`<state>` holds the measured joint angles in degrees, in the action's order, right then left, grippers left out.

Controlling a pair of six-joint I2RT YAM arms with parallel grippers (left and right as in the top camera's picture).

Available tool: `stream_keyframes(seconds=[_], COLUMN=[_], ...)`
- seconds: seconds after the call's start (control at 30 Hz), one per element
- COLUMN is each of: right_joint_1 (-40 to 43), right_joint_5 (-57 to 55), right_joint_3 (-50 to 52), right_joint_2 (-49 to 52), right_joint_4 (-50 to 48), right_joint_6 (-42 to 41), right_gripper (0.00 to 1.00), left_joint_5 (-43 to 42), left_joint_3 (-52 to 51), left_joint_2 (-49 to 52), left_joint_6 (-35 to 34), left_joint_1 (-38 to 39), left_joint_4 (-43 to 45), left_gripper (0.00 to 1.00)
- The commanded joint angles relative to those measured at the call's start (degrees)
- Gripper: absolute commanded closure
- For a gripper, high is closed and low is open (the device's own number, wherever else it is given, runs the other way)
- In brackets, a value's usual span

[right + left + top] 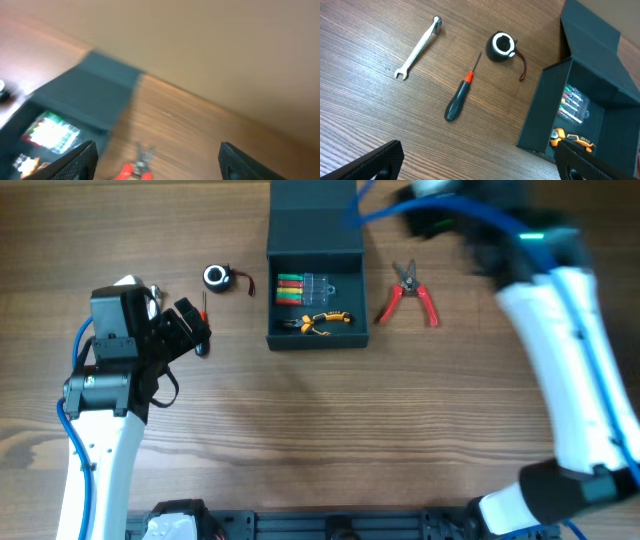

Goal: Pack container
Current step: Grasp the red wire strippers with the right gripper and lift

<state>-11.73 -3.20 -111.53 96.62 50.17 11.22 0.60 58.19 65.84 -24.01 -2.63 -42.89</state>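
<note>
Container: dark teal-grey square rigid box (314, 220), lid open, top centre, between both claws.
Right claw (157, 147): upper right, jaws wide, empty.
Left claw (477, 150): left, jaws wide, empty.

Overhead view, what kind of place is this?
Likely a robot test bench: a wood-grain tabletop, a left arm and right arm, and hand tools like red pliers beside an open container.
</note>
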Motion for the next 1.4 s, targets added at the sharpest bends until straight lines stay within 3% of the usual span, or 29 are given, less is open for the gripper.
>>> stream_keyframes(seconds=[0.0,0.13,0.37,0.7,1.13,1.2,1.27,1.3,1.37], right_joint_1=[9.2,11.3,10.4,7.7,5.4,5.4,5.4,5.4,5.2], right_joint_5=[7.8,9.2,11.9,11.5,1.5,1.5,1.4,1.5,1.7], right_joint_3=[4.3,12.0,15.3,15.5,15.6,15.6,15.6,15.7,16.5], right_joint_2=[4.8,11.6,27.5,29.1,32.6,32.6,33.0,33.6,34.5], right_joint_4=[3.5,3.8,2.8,-1.2,0.0,-0.4,-0.6,0.1,0.2], right_joint_6=[-18.6,-22.2,-24.5,-17.2,-17.3,-17.2,-17.2,-17.2,-17.6], right_gripper=[0.24,0.34,0.39,0.49,0.53,0.61,0.73,0.85,0.93], left_joint_5=[0.6,0.6,0.5,0.6,0.6,0.6,0.6,0.6,0.6], left_joint_3=[1.1,1.1,1.1,1.1,1.1,1.1,1.1,1.1,1.1], left_joint_2=[0.1,0.1,0.1,0.1,0.1,0.1,0.1,0.1,0.1], left_joint_6=[1.3,1.3,1.3,1.3,1.3,1.3,1.3,1.3,1.3], left_joint_1=[0.1,0.1,0.1,0.1,0.1,0.1,0.1,0.1,0.1], left_joint_4=[0.2,0.2,0.2,0.2,0.2,0.2,0.2,0.2,0.2], left_gripper=[0.00,0.00,0.00,0.00,0.00,0.00,0.00,0.00,0.00])
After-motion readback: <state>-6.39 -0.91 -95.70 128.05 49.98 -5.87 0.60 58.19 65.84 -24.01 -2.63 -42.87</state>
